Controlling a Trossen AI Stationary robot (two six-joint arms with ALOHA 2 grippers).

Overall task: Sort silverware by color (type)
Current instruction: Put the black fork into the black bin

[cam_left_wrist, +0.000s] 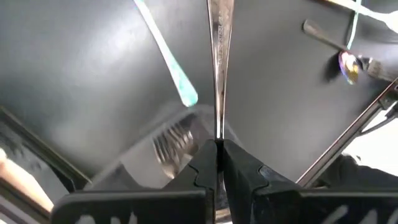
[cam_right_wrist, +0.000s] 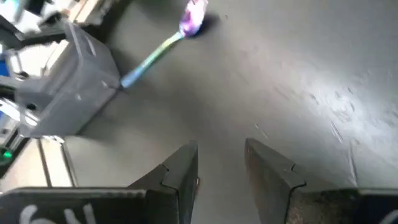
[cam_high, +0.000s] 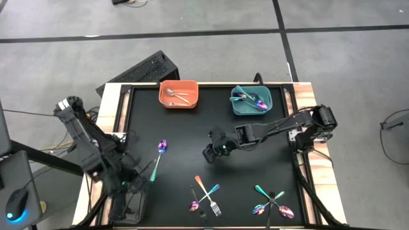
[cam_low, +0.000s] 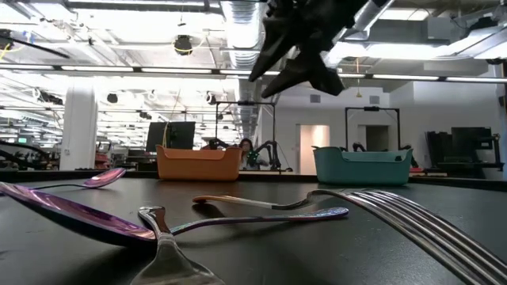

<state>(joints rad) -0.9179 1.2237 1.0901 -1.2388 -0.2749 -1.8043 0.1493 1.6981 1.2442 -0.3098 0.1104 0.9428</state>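
While the left gripper (cam_left_wrist: 217,163) is pinching a thin silver utensil (cam_left_wrist: 217,68) by one end at the table's (cam_high: 185,137) front-left corner, its fingers are closed tight on the metal, and what looks like a fork's tines is reflecting just beside them; the piece is probably a fork, though the wrist view is too close to be sure. A black bin (cam_high: 131,207) is sitting under that gripper at the same corner. The right gripper (cam_high: 214,150) is hovering over the bare middle of the table with its fingers (cam_right_wrist: 180,180) standing apart and holding nothing.

An iridescent spoon (cam_high: 160,156) with a teal handle is lying near the left edge, just beyond the black bin. Two crossed clusters of silverware (cam_high: 206,198) are resting along the front edge. At the back edge, the orange bin (cam_high: 179,94) is holding silver pieces and the teal bin (cam_high: 251,100) is holding rainbow ones.

The step in hand seems to be carrying a silver piece. Next, the left arm is needing to release into the black bin, while the right arm is free to descend on a loose piece.
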